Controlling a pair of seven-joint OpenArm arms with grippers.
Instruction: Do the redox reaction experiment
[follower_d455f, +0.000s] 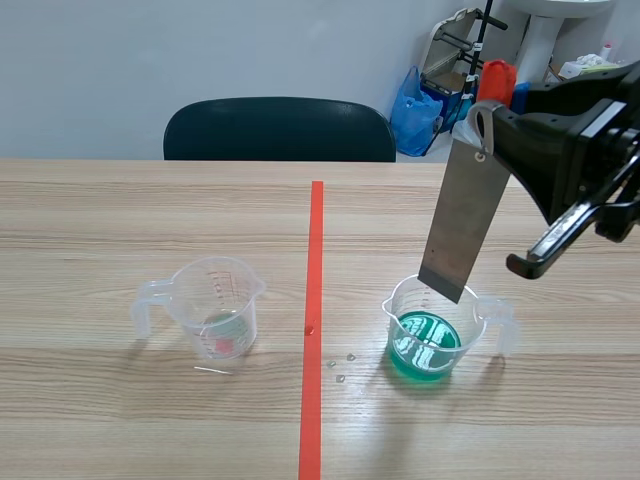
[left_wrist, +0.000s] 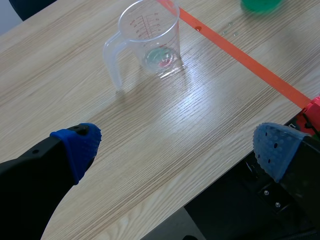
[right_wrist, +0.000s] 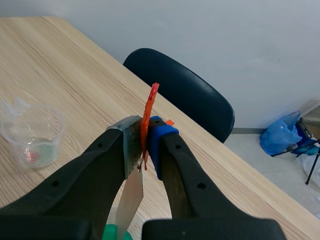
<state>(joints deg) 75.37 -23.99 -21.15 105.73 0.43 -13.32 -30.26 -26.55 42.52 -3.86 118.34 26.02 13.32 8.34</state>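
A grey metal strip (follower_d455f: 464, 215) hangs tilted from my right gripper (follower_d455f: 483, 125), which is shut on its top end. The strip's lower end sits at the rim of a clear beaker holding green liquid (follower_d455f: 430, 328), right of the red tape line. In the right wrist view the strip (right_wrist: 129, 200) is pinched between the pads of the right gripper (right_wrist: 145, 135), with the green liquid (right_wrist: 116, 232) below. A second clear beaker (follower_d455f: 213, 306) with a little liquid and a reddish bit stands left of the line. My left gripper (left_wrist: 176, 146) is open over the table's near edge, well short of that beaker (left_wrist: 150, 37).
A dark chair (follower_d455f: 280, 130) stands behind the table's far edge. A few drops (follower_d455f: 340, 365) lie on the wood between the tape and the green beaker. A blue bag (follower_d455f: 415, 110) and clutter sit on the floor at the back right.
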